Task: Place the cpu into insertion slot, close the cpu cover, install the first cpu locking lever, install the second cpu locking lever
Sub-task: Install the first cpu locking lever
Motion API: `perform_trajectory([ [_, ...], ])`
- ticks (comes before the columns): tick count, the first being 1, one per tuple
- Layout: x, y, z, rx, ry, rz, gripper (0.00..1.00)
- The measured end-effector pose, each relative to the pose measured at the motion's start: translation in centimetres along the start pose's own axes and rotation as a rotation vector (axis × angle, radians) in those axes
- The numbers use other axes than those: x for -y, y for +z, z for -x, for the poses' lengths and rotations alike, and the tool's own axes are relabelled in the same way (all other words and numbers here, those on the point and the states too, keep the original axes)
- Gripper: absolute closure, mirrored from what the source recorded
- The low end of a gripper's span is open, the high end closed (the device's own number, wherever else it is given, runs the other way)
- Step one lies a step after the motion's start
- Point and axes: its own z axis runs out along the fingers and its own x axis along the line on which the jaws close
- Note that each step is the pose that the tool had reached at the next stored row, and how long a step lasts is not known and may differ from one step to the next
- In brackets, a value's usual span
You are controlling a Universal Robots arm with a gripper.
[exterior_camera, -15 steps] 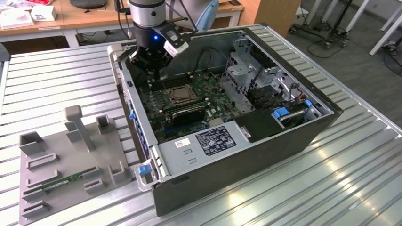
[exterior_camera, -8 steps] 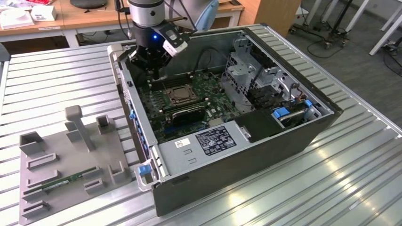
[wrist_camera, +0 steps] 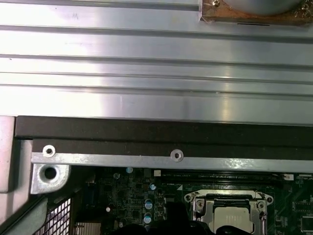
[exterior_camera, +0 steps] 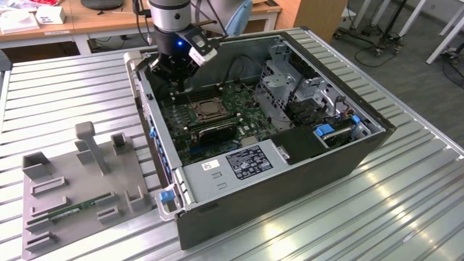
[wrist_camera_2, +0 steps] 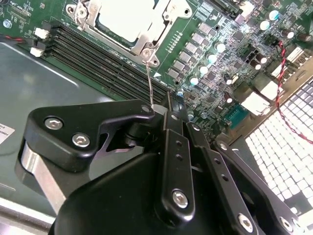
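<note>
The cpu lies with its dull silver face up in the insertion slot on the green board inside the open computer case. The cpu cover, a silver frame, lies flat around it. In the first wrist view the cpu and cpu cover sit just past the case wall. A thin wire locking lever rises from the cover's corner to my gripper, which is shut on its tip. In the exterior view my gripper hangs inside the case, just behind the slot.
Black memory slots run beside the socket. A perforated drive cage and power supply fill the case's other side. Red and black cables hang near a vent. A grey fixture holding a memory stick stands on the slatted table.
</note>
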Motion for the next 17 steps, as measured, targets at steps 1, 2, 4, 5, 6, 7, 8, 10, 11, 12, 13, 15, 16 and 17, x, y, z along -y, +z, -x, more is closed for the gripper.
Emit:
perform_trajectory([
  [1,0.0,0.03,0.06,-0.0001,0.0,0.0,0.89],
  [2,0.0,0.06,0.15,0.0,0.001,-0.0001,0.89],
  [4,0.0,0.11,0.39,0.0,0.002,-0.0002,0.89],
  [5,0.01,0.13,0.53,0.0,0.002,-0.0002,0.89],
  [6,0.01,0.16,0.68,0.0001,0.002,-0.0002,0.89],
  [7,0.01,0.18,0.82,0.0001,0.003,-0.0002,0.89],
  [8,0.02,0.2,0.97,0.0002,0.003,-0.0003,0.89],
  [10,0.03,0.26,1.33,0.0003,0.005,-0.0003,0.89],
  [11,0.03,0.28,1.52,0.0003,0.006,-0.0005,0.89],
  [12,0.04,0.3,1.72,0.0003,0.007,-0.0005,0.89],
  [13,0.04,0.33,1.92,0.0004,0.008,-0.0006,0.89],
  [15,0.06,0.38,2.38,0.0005,0.01,-0.0007,0.89],
  [16,0.06,0.4,2.61,0.0006,0.011,-0.0008,0.89],
  [17,0.07,0.43,2.84,0.0006,0.013,-0.0009,0.89],
])
